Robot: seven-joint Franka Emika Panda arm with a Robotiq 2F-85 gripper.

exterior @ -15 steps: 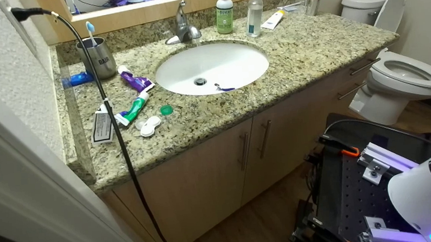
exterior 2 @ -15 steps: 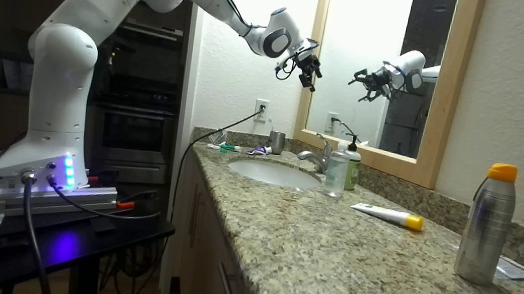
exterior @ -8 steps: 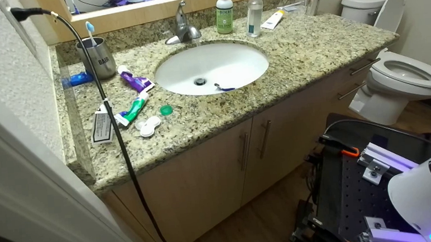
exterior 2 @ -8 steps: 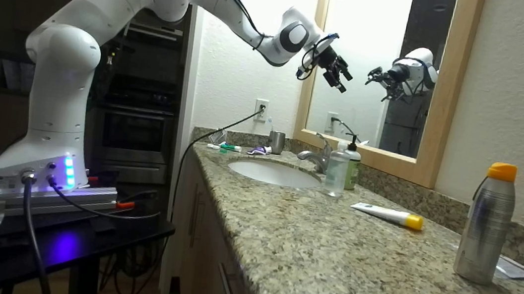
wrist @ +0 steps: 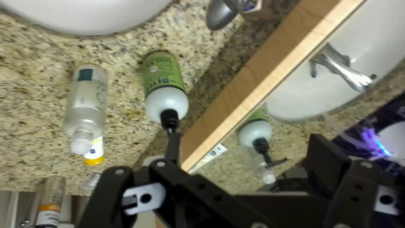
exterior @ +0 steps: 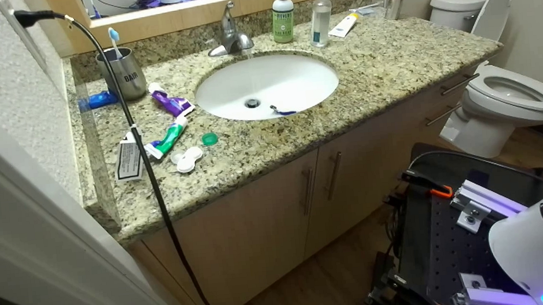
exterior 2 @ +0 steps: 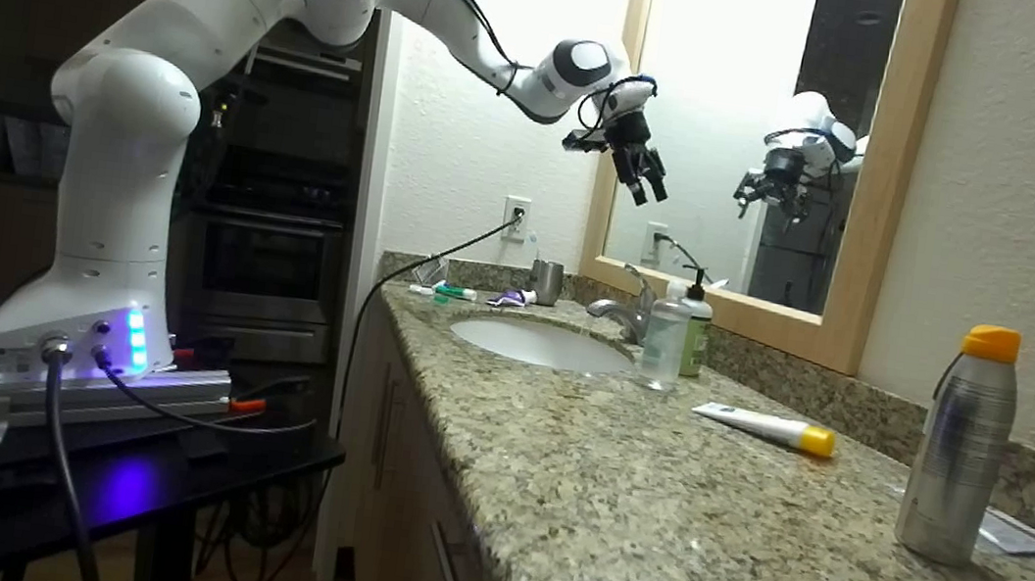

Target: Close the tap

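The chrome tap [exterior: 231,38] stands behind the white basin [exterior: 290,82], with its lever up and a faint water stream under its spout. It also shows in an exterior view [exterior 2: 628,312], partly behind the bottles, and only in part at the top of the wrist view [wrist: 221,15]. My gripper [exterior 2: 649,196] is well above the tap, beside the mirror, pointing mostly down. In the wrist view the gripper [wrist: 250,148] has its fingers wide apart with nothing held between them. The gripper is out of sight in the exterior view facing the basin.
The green soap bottle [wrist: 164,85] and a clear bottle [wrist: 85,107] stand beside the tap. The wood-framed mirror [wrist: 240,85] rises behind it and reflects the tap and bottles. A metal cup [exterior: 124,74] and tubes lie left of the basin; a black cable [exterior: 147,163] crosses there.
My gripper has moved toward the mirror, then lower, and has turned from pointing forward to pointing mostly down. A dark cable has come in at an exterior view's right edge. The tap has not moved.
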